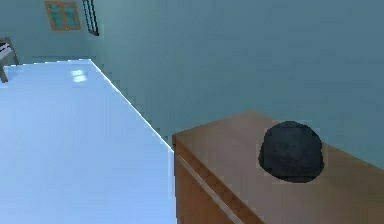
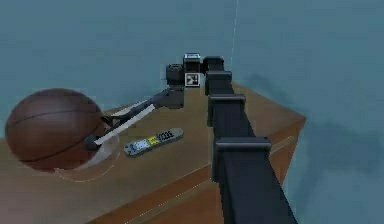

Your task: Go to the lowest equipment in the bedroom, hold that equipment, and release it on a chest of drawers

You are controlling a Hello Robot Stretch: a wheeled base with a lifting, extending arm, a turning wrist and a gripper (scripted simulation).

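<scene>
A large brown-orange basketball rests on a brown wooden cabinet top at the arm side view's left. My arm rises from the bottom edge. Its gripper reaches down and left, with the thin fingers ending right at the ball's side. I cannot tell whether the gripper holds the ball, since the ball sits on the wood. In the forward view a dark round thing lies on the same kind of wooden top at the lower right.
A small grey remote-like thing lies on the wood just right of the ball. Teal walls stand behind. The forward view has pale blue floor on its left, a framed picture on the far wall and a chair part at the left edge.
</scene>
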